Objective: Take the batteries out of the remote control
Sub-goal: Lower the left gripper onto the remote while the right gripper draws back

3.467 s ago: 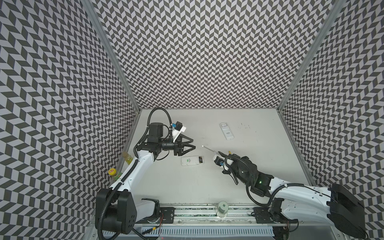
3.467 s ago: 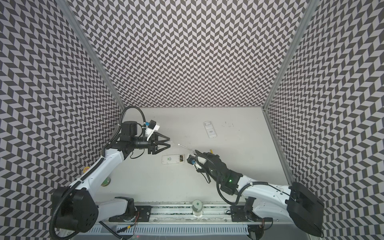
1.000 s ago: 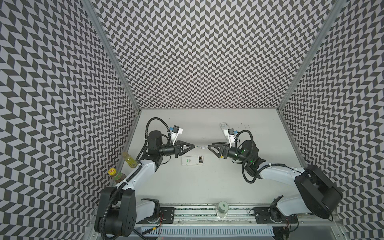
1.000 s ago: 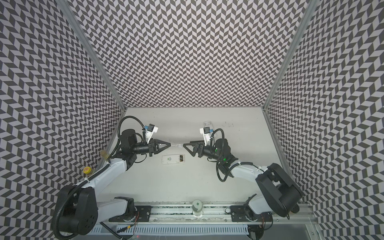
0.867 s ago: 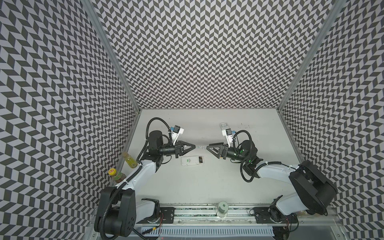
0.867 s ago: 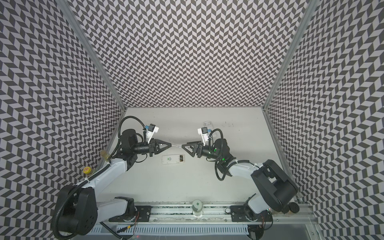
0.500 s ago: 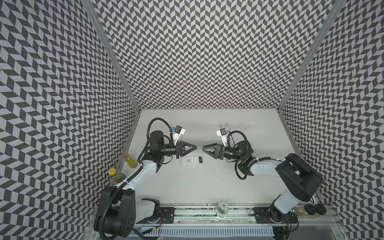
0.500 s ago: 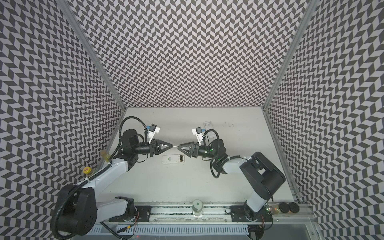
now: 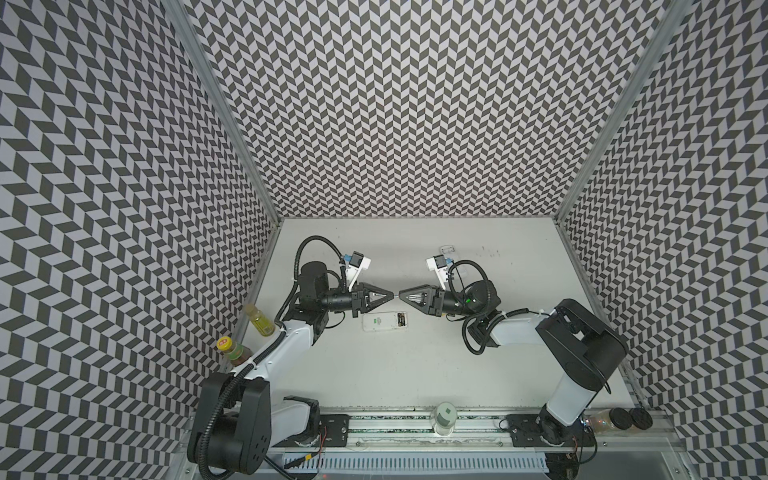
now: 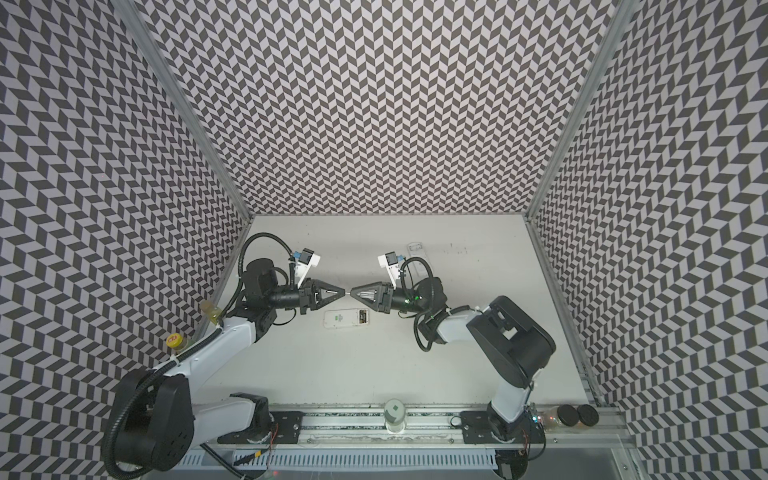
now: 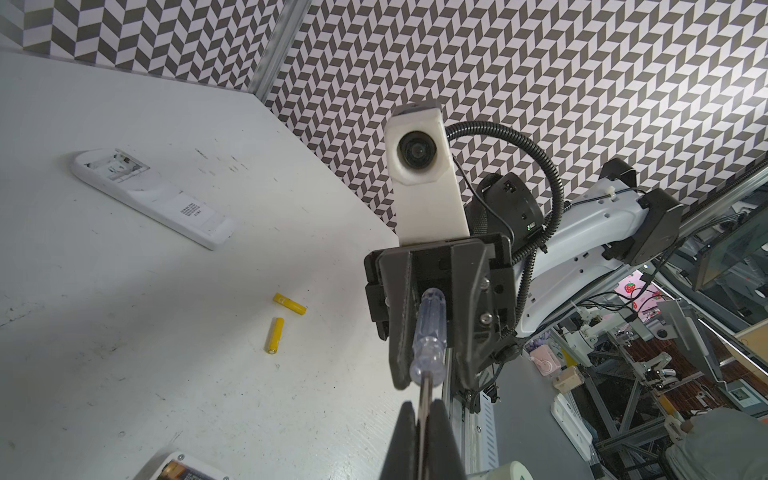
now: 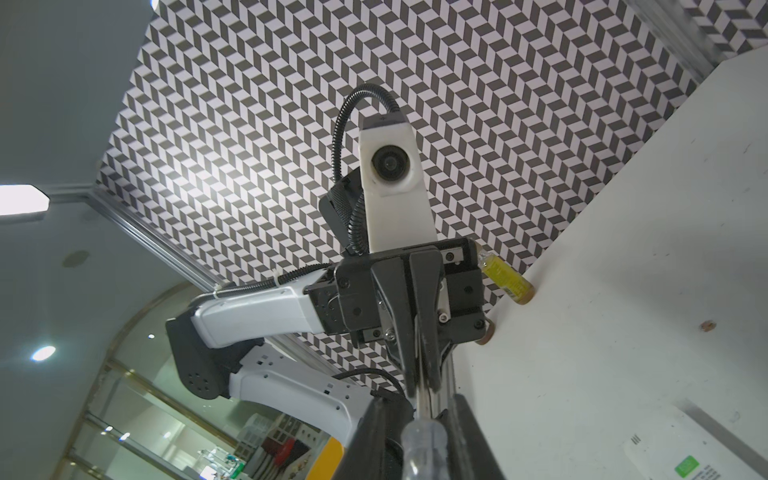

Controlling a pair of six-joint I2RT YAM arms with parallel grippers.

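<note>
Left gripper (image 9: 391, 295) clenched on screwdriver (image 11: 429, 332) shaft, in air above table (image 9: 415, 374). Open remote (image 9: 380, 322) lies just below, black batteries (image 9: 400, 320) seated in its bay. Right gripper (image 9: 401, 296) clamped on screwdriver's clear handle. Two yellow batteries (image 11: 290, 303) loose on table. Batteries likely light, stiff, smooth, prone to roll; pry one end up, then pinch mid-body.

Left pincer (image 9: 390, 296) and right pincer (image 9: 401, 296) are black wedges with silver screws (image 11: 484, 318); arms (image 9: 291, 343) have white shells, black joints, ribbed black cable (image 11: 540, 164), white camera mounts (image 11: 428, 203)
</note>
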